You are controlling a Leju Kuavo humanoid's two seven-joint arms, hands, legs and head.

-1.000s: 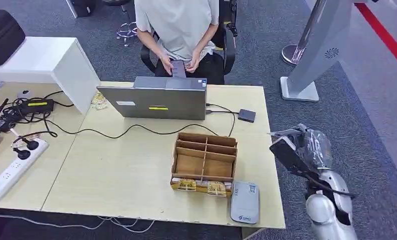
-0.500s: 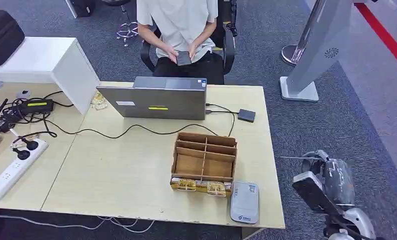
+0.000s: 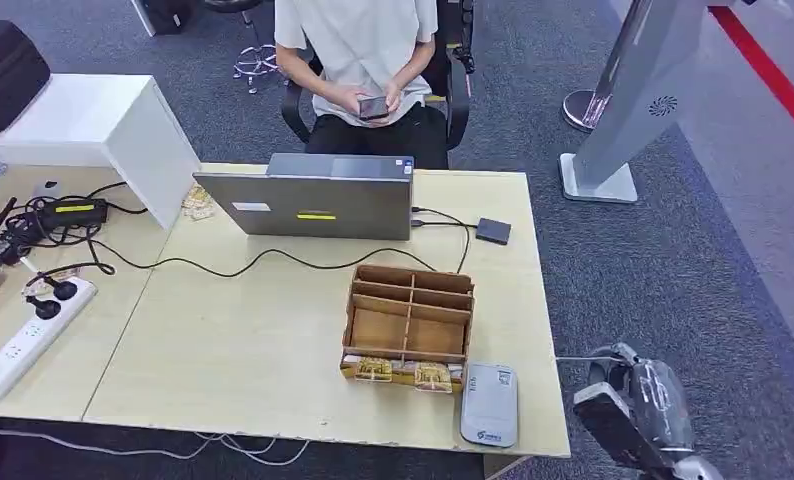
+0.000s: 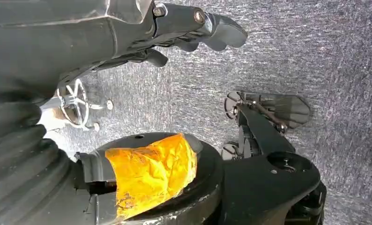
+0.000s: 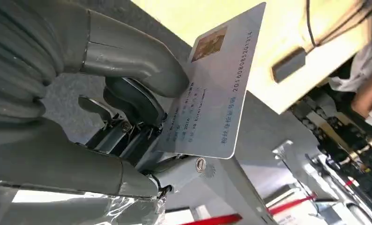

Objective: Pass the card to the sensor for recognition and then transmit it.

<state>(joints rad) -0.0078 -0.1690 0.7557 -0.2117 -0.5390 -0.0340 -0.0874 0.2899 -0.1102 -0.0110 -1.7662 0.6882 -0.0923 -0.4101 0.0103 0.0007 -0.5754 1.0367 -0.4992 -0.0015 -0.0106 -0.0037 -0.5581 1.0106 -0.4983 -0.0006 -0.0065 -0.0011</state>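
The card (image 5: 217, 89) is pinched between thumb and fingers of the right hand (image 3: 633, 420), off the table (image 3: 273, 340) edge, near the sensor (image 3: 490, 403). The left hand (image 4: 193, 28) is open, nothing held.

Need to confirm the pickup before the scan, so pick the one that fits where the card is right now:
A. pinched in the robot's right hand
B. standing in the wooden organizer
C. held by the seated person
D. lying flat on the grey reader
A: the right wrist view shows the card clamped between the thumb and fingers of the right hand, off the table.
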